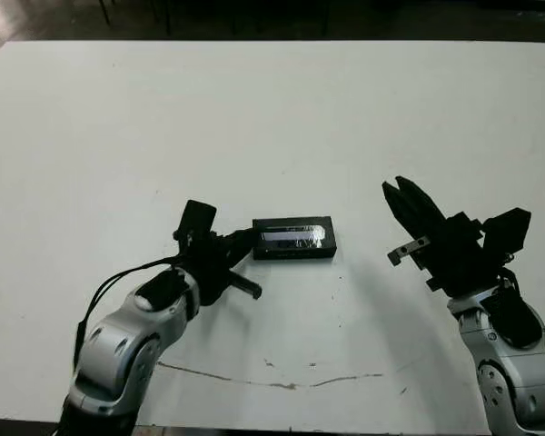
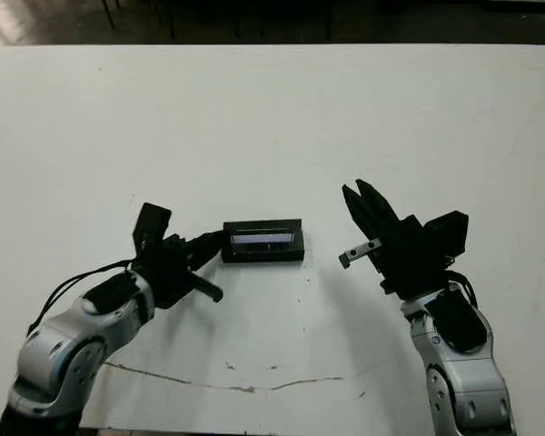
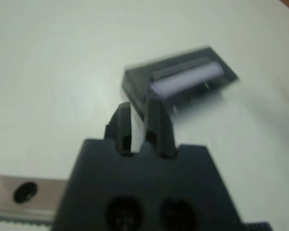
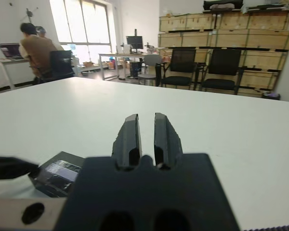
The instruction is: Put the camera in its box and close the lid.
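1. white table point(image 1: 272, 118) carries a closed box point(image 1: 293, 239) near its middle, the lid point(image 1: 295, 234) with its glossy window seated on top.
2. it looks light, rigid and slick; the matte long sides would suit gripping.
3. left gripper point(image 1: 242, 242) sits at its end, jaws nearly shut, empty.
4. right gripper point(image 1: 403, 198) hovers well apart, closed, empty.

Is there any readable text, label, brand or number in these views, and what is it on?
None can be read.
The box with its lid on: glossy window shows only glare; no legible print.
Left gripper, right gripper: no markings seen.
Monitor beyond the table: too small to read.
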